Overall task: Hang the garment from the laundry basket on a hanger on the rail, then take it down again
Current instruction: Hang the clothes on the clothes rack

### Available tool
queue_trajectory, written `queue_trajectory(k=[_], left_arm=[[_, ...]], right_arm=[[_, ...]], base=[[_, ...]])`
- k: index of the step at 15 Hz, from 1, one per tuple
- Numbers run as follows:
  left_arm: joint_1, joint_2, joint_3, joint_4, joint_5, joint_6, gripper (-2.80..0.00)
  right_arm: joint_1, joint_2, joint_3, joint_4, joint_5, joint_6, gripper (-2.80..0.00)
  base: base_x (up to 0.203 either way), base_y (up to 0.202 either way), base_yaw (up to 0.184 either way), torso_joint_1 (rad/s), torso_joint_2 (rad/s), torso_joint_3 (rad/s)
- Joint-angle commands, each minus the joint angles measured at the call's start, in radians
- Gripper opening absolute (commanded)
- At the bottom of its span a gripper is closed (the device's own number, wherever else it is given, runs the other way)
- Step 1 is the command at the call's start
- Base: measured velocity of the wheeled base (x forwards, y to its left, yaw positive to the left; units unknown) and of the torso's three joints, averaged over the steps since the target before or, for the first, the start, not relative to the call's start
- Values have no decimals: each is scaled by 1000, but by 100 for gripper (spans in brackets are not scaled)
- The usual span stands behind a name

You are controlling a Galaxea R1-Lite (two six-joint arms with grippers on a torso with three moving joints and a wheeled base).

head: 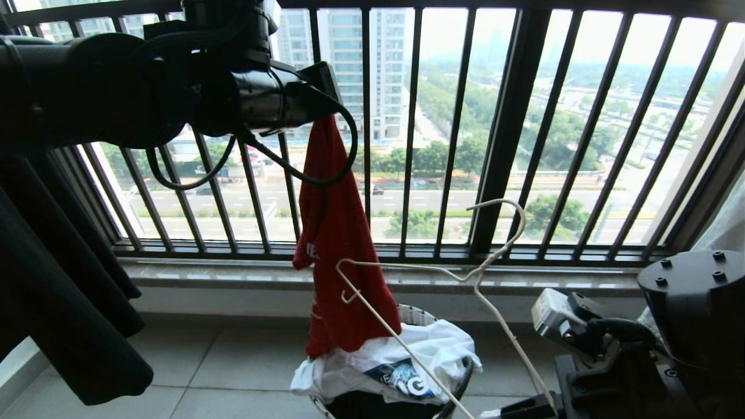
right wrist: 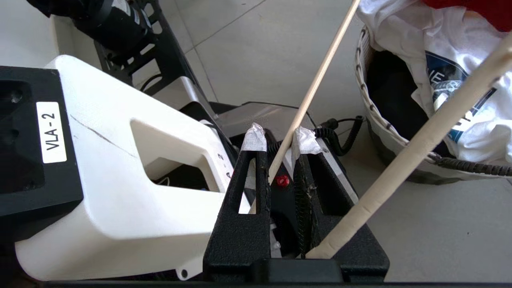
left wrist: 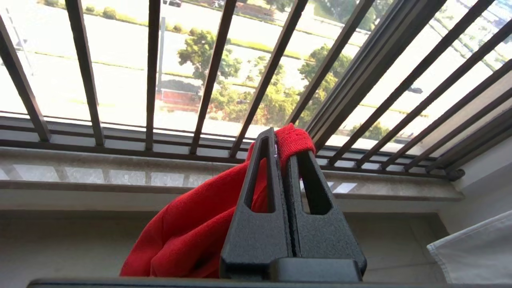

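Observation:
The garment (head: 337, 262), a red T-shirt, hangs bunched from my left gripper (head: 322, 113), high in front of the window bars. The left wrist view shows that gripper (left wrist: 280, 140) shut on a fold of the red cloth (left wrist: 192, 232). Its lower end dangles over the laundry basket (head: 416, 317) on the floor. The white wire hanger (head: 476, 278) tilts up beside the garment, hook towards the bars. My right gripper (head: 521, 409), low at the right, is shut on the hanger's lower wire (right wrist: 318, 80), which runs between its taped fingertips (right wrist: 280, 138). The rail is out of view.
A white T-shirt with a blue print (head: 407, 355) lies over the basket's white woven rim (right wrist: 370, 108). A black garment (head: 58, 302) hangs at the left. The dark barred window railing (head: 506, 145) and stone sill close off the front. My own base (right wrist: 100, 160) is beside the right gripper.

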Motion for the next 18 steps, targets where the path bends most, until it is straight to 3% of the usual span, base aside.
queue_trajectory(k=[1, 6, 12, 14, 18], left_arm=[[-3, 3, -9, -21, 7, -8, -280], [-8, 35, -7, -68, 14, -8, -280], [-22, 11, -3, -67, 16, -28, -280], [-22, -1, 2, -65, 16, -27, -280], [-20, -24, 14, -65, 16, -25, -280]], right_arm=[[23, -5, 1, -1, 1, 0, -280], [90, 23, -7, -5, -7, 0, -280], [105, 188, -90, -17, -66, 3, -280], [85, 190, -84, -34, -128, 6, -280], [-4, 127, -63, -32, -137, 3, -280]], base=[[0, 0, 0, 0, 0, 0], [0, 0, 0, 0, 0, 0], [0, 0, 0, 0, 0, 0], [0, 0, 0, 0, 0, 0], [0, 0, 0, 0, 0, 0]])
